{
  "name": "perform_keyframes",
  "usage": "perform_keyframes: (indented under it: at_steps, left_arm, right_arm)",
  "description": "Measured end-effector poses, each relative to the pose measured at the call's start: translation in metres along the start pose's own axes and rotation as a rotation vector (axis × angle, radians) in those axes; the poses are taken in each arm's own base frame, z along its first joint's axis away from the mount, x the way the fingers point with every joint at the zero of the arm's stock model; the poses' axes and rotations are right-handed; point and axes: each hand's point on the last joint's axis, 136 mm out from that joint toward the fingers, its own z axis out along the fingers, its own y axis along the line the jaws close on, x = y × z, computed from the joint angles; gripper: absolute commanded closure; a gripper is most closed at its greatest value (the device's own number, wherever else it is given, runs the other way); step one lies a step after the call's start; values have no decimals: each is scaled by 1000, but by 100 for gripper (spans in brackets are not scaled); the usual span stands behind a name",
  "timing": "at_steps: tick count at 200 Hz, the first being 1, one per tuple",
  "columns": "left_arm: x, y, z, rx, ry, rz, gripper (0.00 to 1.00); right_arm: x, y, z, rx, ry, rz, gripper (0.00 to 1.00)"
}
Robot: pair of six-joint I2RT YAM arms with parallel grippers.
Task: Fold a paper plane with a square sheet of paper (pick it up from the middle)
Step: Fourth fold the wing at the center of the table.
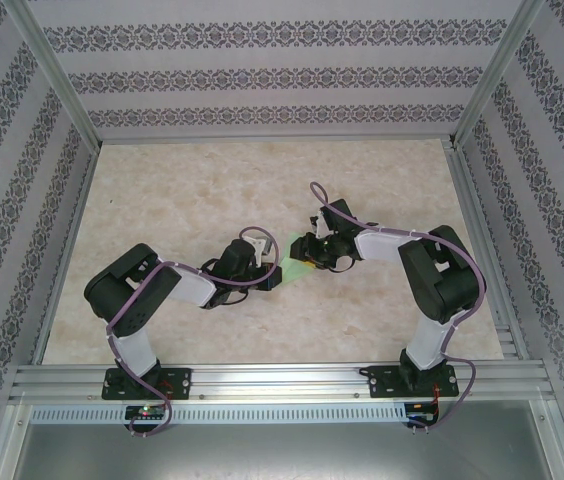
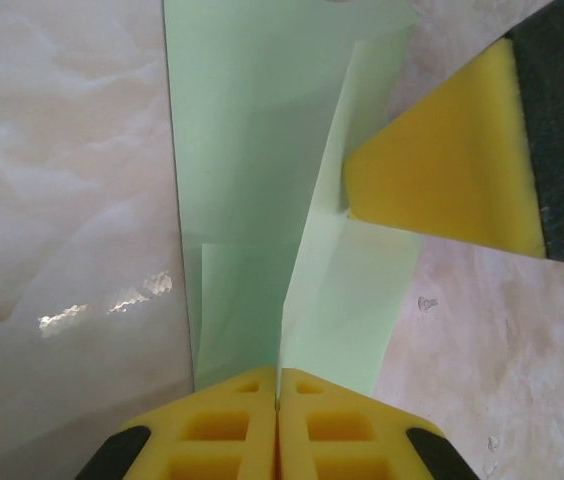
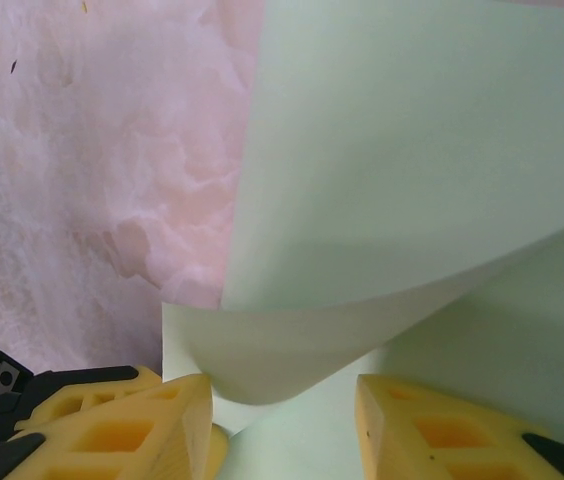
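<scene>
Mid-counter (image 1: 212,180), the left hand (image 2: 278,385) is clamped on a creased green sheet of paper (image 2: 252,150). The right hand (image 3: 284,395), half open, straddles its curled edge (bare counter all around).

- Open room: the far half of the table (image 1: 262,180) is bare from wall to wall. You also have the near strip between the two arm bases.
- Obstacles, centre: left gripper (image 1: 274,278) and right gripper (image 1: 314,258) sit nose to nose. The sheet of paper (image 1: 295,268) bridges them, leaving no passage between.
- Obstacles, flanks: left arm (image 1: 152,290) and right arm (image 1: 432,270).
- Bounds: patterned walls (image 1: 262,80) and slanting frame posts (image 1: 52,80).
</scene>
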Motion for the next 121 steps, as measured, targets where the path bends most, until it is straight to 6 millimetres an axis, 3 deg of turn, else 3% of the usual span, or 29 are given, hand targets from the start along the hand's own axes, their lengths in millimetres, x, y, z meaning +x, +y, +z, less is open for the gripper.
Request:
perform_keyframes:
  at_steps: [27, 76, 121]
  left_arm:
    - [0, 0, 0, 1, 0, -5, 87]
    - [-3, -8, -3, 29, -6, -4, 65]
    - [-8, -8, -16, -8, -9, -11, 60]
  right_arm:
    - [1, -2, 0, 11, 1, 4, 58]
    - [0, -8, 3, 46, 11, 17, 55]
    - [-3, -8, 4, 71, 24, 23, 50]
